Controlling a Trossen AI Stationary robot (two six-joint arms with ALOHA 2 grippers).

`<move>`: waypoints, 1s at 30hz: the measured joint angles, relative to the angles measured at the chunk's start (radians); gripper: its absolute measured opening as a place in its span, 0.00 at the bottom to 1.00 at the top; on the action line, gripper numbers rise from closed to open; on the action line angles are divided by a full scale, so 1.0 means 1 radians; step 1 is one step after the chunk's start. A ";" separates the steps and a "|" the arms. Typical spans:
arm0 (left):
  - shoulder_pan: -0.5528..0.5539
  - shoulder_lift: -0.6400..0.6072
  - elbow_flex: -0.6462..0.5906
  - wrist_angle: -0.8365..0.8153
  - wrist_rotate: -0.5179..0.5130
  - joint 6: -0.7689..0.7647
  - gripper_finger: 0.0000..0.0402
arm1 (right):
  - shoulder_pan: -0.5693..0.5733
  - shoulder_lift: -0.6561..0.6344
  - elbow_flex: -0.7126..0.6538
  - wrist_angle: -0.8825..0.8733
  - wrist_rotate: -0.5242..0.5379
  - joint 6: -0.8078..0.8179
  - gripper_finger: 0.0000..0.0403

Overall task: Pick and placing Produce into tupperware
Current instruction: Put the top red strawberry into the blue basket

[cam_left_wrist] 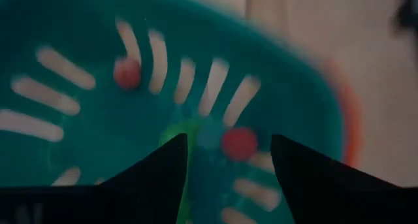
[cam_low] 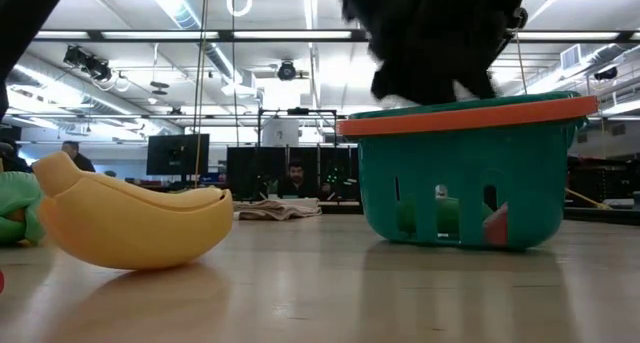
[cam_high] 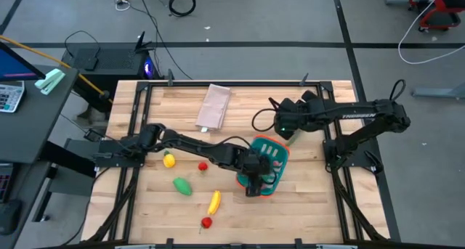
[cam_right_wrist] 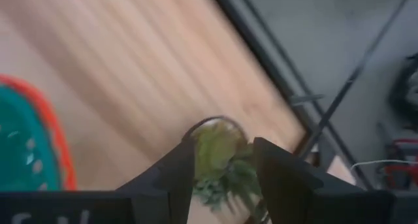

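The teal tupperware basket [cam_high: 272, 158] with its orange rim stands on the table right of centre. My left gripper [cam_left_wrist: 228, 138] hangs open over it, pointing down into it, and touches nothing. On the basket floor lie a red ball [cam_left_wrist: 239, 144], a second red ball [cam_left_wrist: 127, 72] and a green piece [cam_left_wrist: 177, 134]. More produce rests on the wood to the left: a lemon [cam_high: 168, 160], a small red ball [cam_high: 203, 165], a green pod [cam_high: 182, 186], a banana [cam_high: 213, 202] and another red ball [cam_high: 206, 222]. My right gripper [cam_right_wrist: 222, 142] is by the basket's far right corner, part open above a green potted plant [cam_right_wrist: 219, 155]. My right gripper has the potted plant below its two fingers. The fingers slant down at it from above. Whether the plant is lifted clear of the table, I cannot tell.
A folded beige cloth [cam_high: 215, 107] lies at the table's far side, left of my right arm. In the low view the banana [cam_low: 130, 218] lies close in front and the basket [cam_low: 465, 173] stands to its right. People sit in the room behind.
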 joint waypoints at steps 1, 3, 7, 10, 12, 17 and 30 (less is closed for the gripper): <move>0.000 -0.003 0.029 -0.014 0.009 -0.012 0.55 | -0.004 0.000 0.000 0.005 -0.028 -0.022 0.40; 0.000 -0.008 0.103 -0.088 0.036 -0.005 0.53 | -0.004 0.000 0.000 0.016 -0.084 -0.065 0.40; -0.001 -0.009 0.297 -0.321 0.055 0.020 0.50 | 0.008 0.000 0.000 0.051 -0.165 -0.088 0.40; 0.000 -0.010 0.444 -0.507 0.055 -0.015 0.50 | 0.027 0.000 0.000 0.090 -0.170 -0.089 0.40; -0.001 -0.048 0.438 -0.548 0.059 -0.084 0.50 | 0.037 0.000 0.000 0.119 -0.172 -0.090 0.40; -0.026 -0.126 0.404 -0.791 0.061 -0.196 0.52 | 0.056 0.000 0.000 0.182 -0.172 -0.097 0.40; -0.152 -0.150 0.206 -1.008 0.010 -0.472 0.48 | 0.059 0.000 -0.001 0.243 -0.171 -0.117 0.40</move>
